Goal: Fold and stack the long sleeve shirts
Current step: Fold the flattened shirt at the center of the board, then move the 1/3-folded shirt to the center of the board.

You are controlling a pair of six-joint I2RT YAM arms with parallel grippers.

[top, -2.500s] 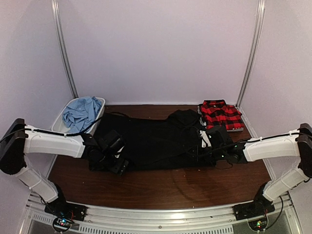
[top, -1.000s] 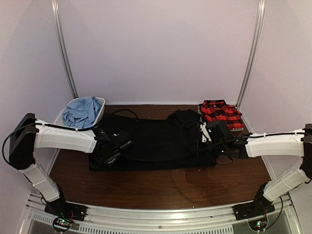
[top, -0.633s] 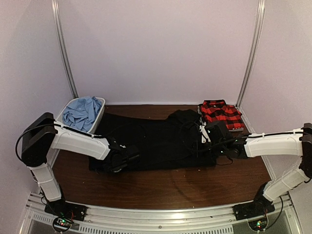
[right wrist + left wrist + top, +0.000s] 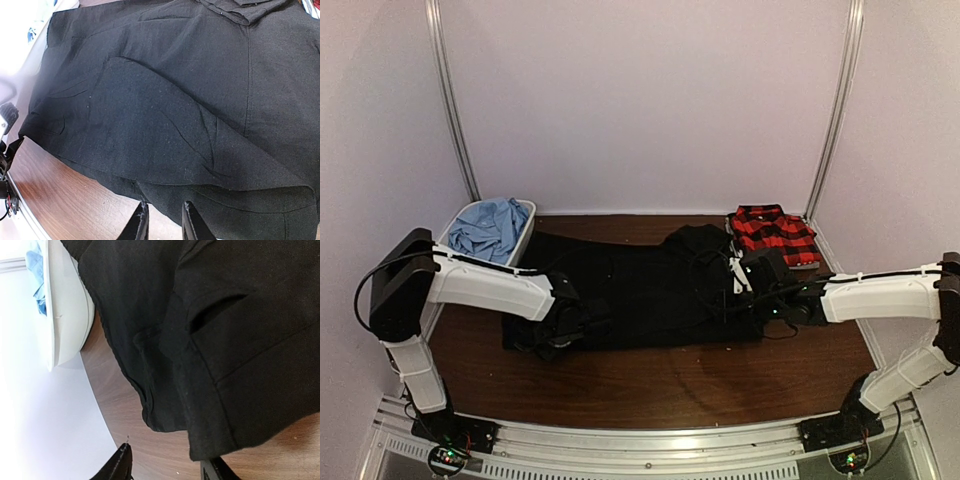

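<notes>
The black long sleeve shirt [image 4: 650, 285] lies spread across the table, collar toward the back right. My left gripper [image 4: 568, 322] hovers at its near left corner. In the left wrist view the left gripper [image 4: 167, 467] is open, with bare wood between its fingers and the shirt's corner [image 4: 210, 440] just beyond the tips. My right gripper [image 4: 740, 290] is at the shirt's right side. In the right wrist view the right gripper [image 4: 165, 225] stands narrowly open at the shirt's [image 4: 175, 100] hem. The plaid shirt [image 4: 772, 235] lies folded at the back right. The blue shirt [image 4: 488, 228] is crumpled in a bin.
A white bin [image 4: 528, 215] stands at the back left, also in the left wrist view as the bin [image 4: 67, 315]. Bare brown table [image 4: 670, 385] runs along the near edge. Pale walls close in the back and both sides.
The left gripper has opened and let go of the black shirt's left part, and its arm has shifted right and nearer. The right arm has stayed put.
</notes>
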